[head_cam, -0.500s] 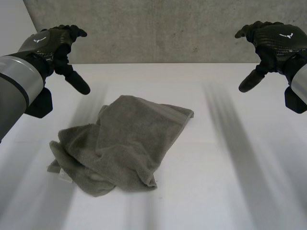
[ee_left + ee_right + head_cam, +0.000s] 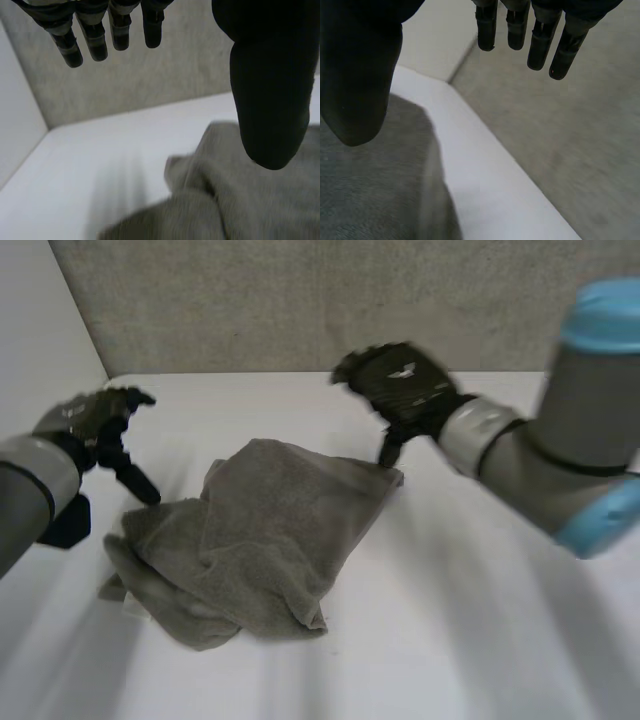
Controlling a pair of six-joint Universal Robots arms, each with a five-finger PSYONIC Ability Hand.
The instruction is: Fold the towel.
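Observation:
A grey-green towel [image 2: 255, 545] lies crumpled and partly doubled over in the middle of the white table [image 2: 480, 640]. My left hand [image 2: 95, 425] hovers open just off the towel's far left corner, thumb pointing down toward the cloth. My right hand [image 2: 400, 390] is open above the towel's far right corner, its thumb close to that corner. In the left wrist view the towel [image 2: 240, 205] bunches below the thumb [image 2: 267, 95] and the straight fingers [image 2: 100, 35]. The right wrist view has the towel [image 2: 375, 185] under the thumb [image 2: 357, 75], fingers [image 2: 540, 35] spread apart above the table edge.
A grey concrete wall [image 2: 300, 300] runs along the table's far edge, and a white side wall [image 2: 40, 330] stands at the left. Bare table surrounds the towel at the front and right.
Both hands have come down toward the towel. The right arm swung far left, its hand now over the far right corner. The towel has not moved.

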